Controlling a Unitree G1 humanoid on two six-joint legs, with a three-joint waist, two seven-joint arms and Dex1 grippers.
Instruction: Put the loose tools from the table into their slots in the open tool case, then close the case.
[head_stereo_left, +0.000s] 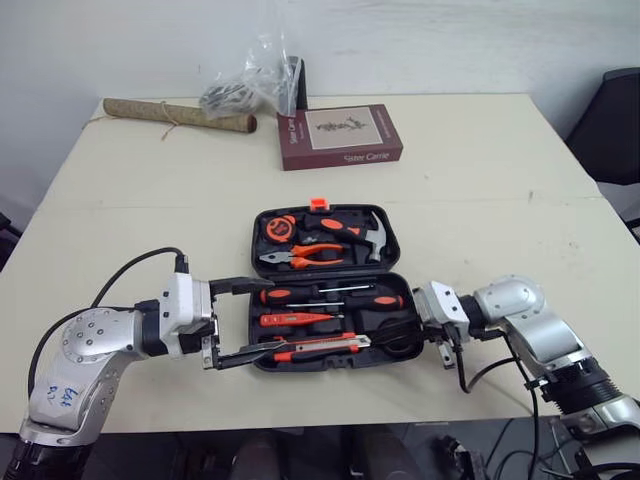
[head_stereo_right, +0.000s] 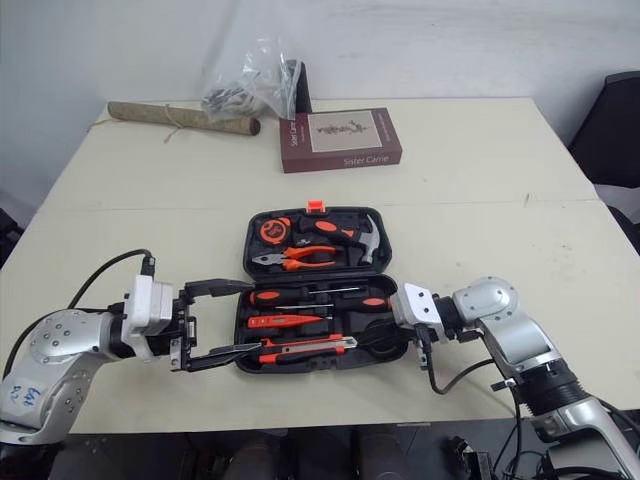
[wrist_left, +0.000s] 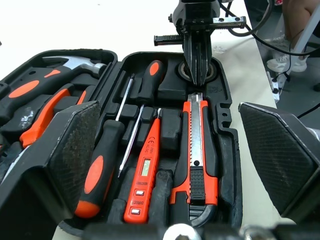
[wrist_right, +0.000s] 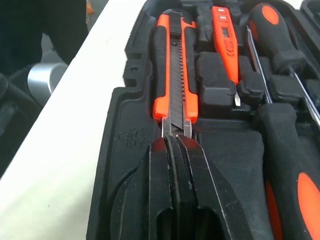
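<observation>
The black tool case (head_stereo_left: 256, 240) lies open in the middle of the table. Its far half holds a tape measure (head_stereo_left: 280, 227), pliers (head_stereo_left: 305, 254) and a hammer (head_stereo_left: 365, 232). The near half holds screwdrivers (head_stereo_left: 300, 295), an orange tester pen (head_stereo_left: 295, 319) and an orange utility knife (head_stereo_left: 315, 346). My left gripper (head_stereo_left: 265, 318) is open, with one finger on each side of the near half's left end. My right gripper (head_stereo_left: 385, 333) is shut. Its tip rests inside the near half's right end, just off the utility knife's (wrist_right: 172, 75) blade end.
At the table's far side lie a maroon book (head_stereo_left: 340, 137), a clear plastic bag (head_stereo_left: 250, 80) and a rolled brown mat (head_stereo_left: 175, 115). A black chair (head_stereo_left: 615, 120) stands off the table's right edge. The case sits close to the table's near edge.
</observation>
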